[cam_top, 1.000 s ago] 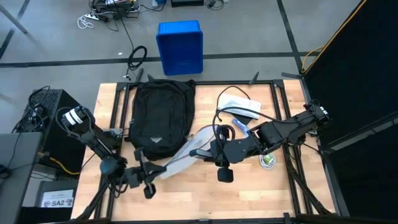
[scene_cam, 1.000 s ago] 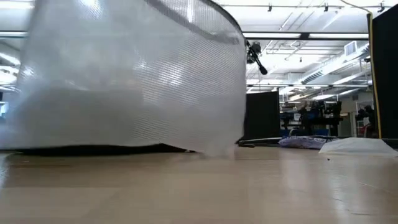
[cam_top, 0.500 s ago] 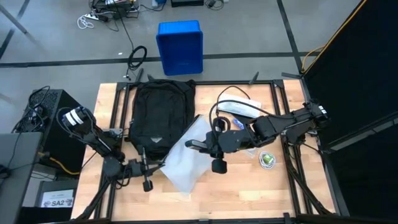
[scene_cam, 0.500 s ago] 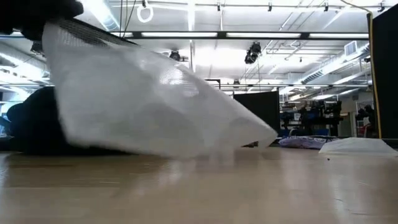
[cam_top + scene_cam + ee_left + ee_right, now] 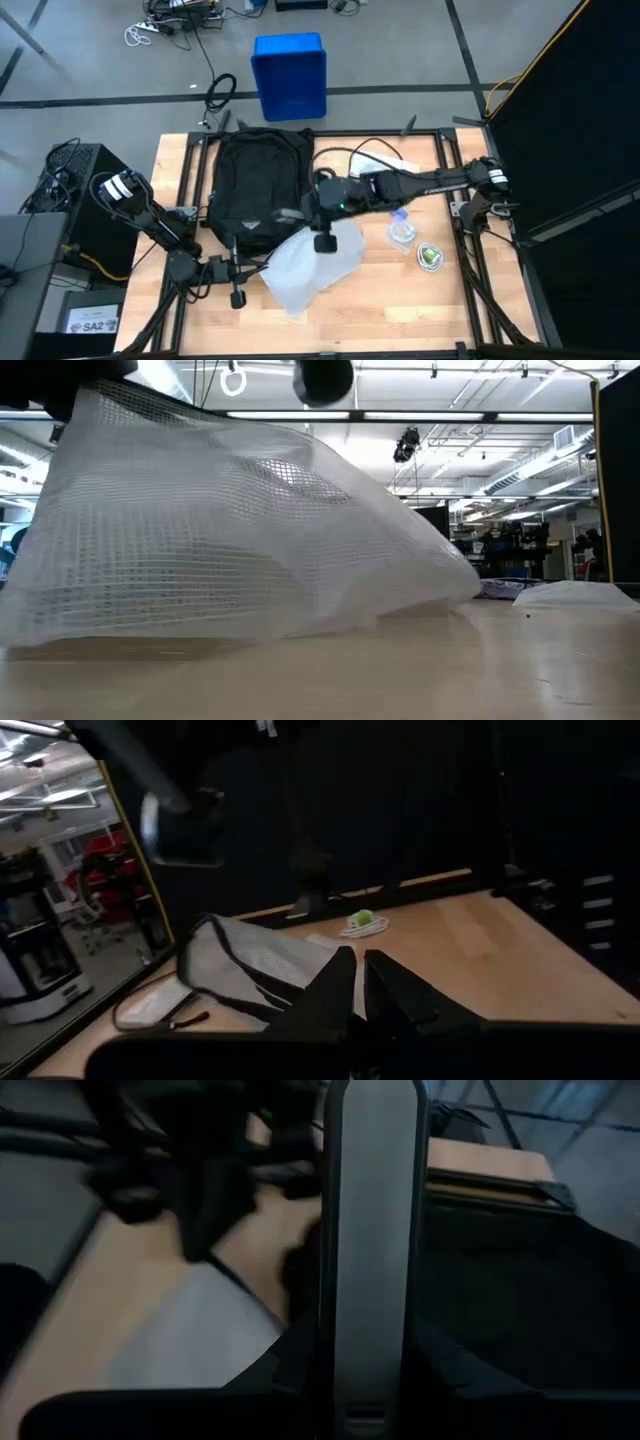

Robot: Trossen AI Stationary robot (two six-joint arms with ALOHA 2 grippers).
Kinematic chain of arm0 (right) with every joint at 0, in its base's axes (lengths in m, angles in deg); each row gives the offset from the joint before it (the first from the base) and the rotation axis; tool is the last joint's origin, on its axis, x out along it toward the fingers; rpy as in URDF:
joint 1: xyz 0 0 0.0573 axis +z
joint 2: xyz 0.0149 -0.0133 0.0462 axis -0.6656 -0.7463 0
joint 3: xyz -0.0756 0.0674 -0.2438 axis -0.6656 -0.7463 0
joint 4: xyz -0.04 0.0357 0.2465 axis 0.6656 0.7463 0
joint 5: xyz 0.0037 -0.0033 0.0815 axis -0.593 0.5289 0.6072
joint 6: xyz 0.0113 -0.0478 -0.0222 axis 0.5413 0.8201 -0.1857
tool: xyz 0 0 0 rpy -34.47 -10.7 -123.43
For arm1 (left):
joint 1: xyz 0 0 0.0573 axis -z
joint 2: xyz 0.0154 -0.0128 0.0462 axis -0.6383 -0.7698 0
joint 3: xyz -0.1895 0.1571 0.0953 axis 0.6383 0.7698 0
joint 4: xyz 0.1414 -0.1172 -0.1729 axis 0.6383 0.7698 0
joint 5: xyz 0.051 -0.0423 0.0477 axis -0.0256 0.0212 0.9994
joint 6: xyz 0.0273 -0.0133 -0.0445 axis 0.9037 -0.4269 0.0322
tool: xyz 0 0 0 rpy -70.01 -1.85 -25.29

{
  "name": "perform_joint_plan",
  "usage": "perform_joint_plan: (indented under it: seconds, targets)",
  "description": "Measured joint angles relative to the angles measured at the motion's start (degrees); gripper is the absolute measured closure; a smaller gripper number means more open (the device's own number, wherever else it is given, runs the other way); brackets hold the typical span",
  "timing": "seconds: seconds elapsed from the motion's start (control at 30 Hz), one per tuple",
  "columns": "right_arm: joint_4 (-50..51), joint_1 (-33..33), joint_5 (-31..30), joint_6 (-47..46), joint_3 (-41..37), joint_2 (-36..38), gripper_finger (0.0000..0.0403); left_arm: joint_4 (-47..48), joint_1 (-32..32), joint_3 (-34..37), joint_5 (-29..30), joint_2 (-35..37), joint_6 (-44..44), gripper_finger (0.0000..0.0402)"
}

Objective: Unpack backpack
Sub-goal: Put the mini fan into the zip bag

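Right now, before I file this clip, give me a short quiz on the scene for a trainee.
1. True or false: the mesh bag is inside the backpack.
2. Which arm stretches across the table to the backpack? A left, B right, C neither.
3. What colour is the bin on the floor beyond the table?

Key:
1. False. The bag hangs from the left gripper beside the backpack.
2. B. The right gripper is at the backpack's near corner. The left gripper seems shut on the bag's edge.
3. Blue.
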Motion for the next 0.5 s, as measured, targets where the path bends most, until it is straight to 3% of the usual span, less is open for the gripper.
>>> perform_joint_plan:
  seconds: [0.1, 0.5]
  targets:
    - [-1.7, -3.2, 1.4, 1.6, 0.0, -0.4, 0.0341, 0.4, 0.0, 0.0, -0.1, 0.0, -0.1, 0.0402]
    - [-3.9, -12.0, 17.7, -2.0, -0.1, -6.7, 0.0341, 0.0, -1.1, 0.0, -0.5, 0.4, 1.8, 0.0402]
